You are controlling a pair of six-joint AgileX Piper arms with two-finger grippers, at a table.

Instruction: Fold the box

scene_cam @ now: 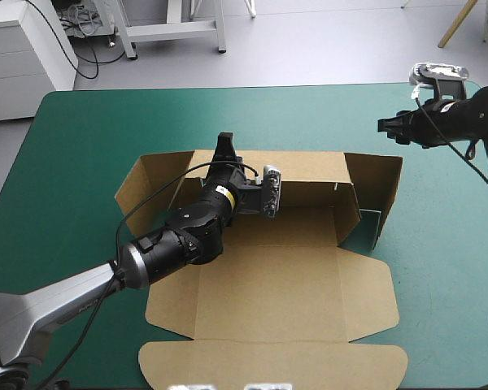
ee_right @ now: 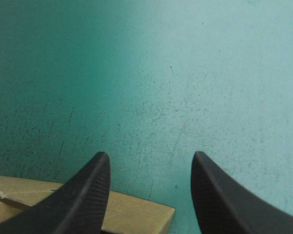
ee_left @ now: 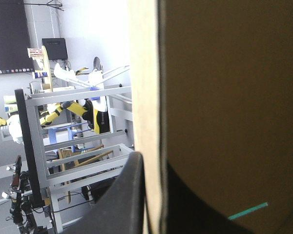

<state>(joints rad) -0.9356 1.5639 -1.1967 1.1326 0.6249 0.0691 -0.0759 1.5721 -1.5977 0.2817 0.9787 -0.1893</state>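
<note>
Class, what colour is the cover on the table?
The cover is teal-green, clearest in the high view.

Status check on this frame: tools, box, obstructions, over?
Left tool shut on box, far wall. Right tool open over teal-green cover, by box's far right corner. Walls raised, lid flat. Nothing in the way.

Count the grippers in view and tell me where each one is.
2. The left gripper is at the raised far wall of the box, fingers shut on it. The right gripper hangs open over the teal-green cover, beyond the box's far right corner. No others show.
</note>
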